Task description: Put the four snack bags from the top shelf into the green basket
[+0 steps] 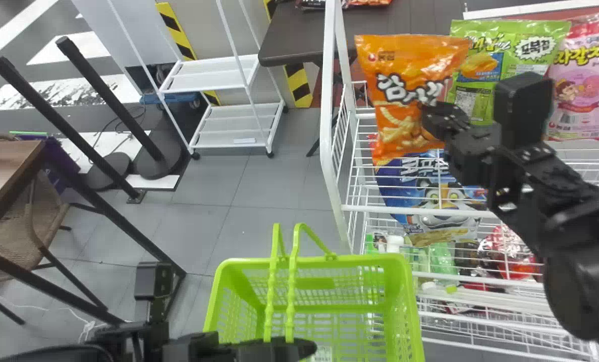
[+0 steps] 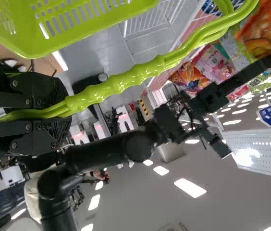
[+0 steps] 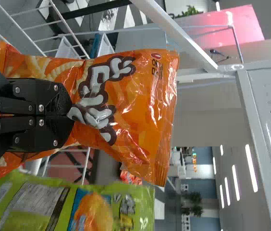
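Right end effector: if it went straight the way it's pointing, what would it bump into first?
The shiny orange snack bag, which the right end effector has pinched, so it would push that. Past it, the head view hints at the white metal shelf post, but depth is unclear.

Korean lettering stands on the orange bag, green bag, pink bag and blue bag.

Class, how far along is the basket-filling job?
Nothing looks done yet: no bag shows inside the green basket, its handles in the left gripper. The right gripper holds the orange bag. Left to move: green bag and pink bag, on the rack; the blue bag's shelf is unclear.
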Controlling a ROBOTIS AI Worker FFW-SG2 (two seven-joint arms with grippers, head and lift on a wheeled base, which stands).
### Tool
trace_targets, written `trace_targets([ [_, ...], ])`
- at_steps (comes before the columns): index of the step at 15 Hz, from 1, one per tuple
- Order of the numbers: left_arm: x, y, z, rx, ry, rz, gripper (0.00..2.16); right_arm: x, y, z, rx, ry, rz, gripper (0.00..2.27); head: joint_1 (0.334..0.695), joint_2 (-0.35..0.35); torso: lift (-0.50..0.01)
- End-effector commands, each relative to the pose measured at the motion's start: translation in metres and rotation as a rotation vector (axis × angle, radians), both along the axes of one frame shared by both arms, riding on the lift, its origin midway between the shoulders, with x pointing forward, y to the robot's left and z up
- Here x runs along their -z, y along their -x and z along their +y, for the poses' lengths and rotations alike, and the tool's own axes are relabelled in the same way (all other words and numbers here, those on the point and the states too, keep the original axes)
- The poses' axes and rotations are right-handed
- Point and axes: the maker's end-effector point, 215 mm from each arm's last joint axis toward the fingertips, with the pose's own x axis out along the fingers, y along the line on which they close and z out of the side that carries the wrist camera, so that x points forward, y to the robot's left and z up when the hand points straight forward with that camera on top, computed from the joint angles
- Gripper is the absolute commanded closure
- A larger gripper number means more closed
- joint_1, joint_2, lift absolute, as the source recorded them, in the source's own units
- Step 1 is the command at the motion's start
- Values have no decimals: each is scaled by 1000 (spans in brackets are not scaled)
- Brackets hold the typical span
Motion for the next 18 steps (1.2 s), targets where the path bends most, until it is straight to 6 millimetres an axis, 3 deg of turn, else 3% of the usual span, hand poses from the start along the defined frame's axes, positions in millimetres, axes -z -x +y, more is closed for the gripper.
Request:
trace_targets([
  [1,-6,-12,2,-1,8,-7,2148,-1,47,-17,29,-42,86,2226,695,268,0],
  [2,-8,-15,2,0,10,-11,2148,-6,69,-19,24,-87,124,2226,695,260,0],
  [7,-6,-19,-1,8,5,-1,2148,16,169,-4,-73,-155,372,2226,695,283,0],
  [11,-6,-19,-2,8,8,1,2148,38,234,41,-242,-191,569,2226,695,350,0],
  [15,-4,-19,-7,12,13,4,2148,59,268,92,-384,-183,690,2223,695,350,0],
  [18,-4,-17,-17,35,26,14,2148,95,276,128,-426,-125,733,2223,695,350,0],
])
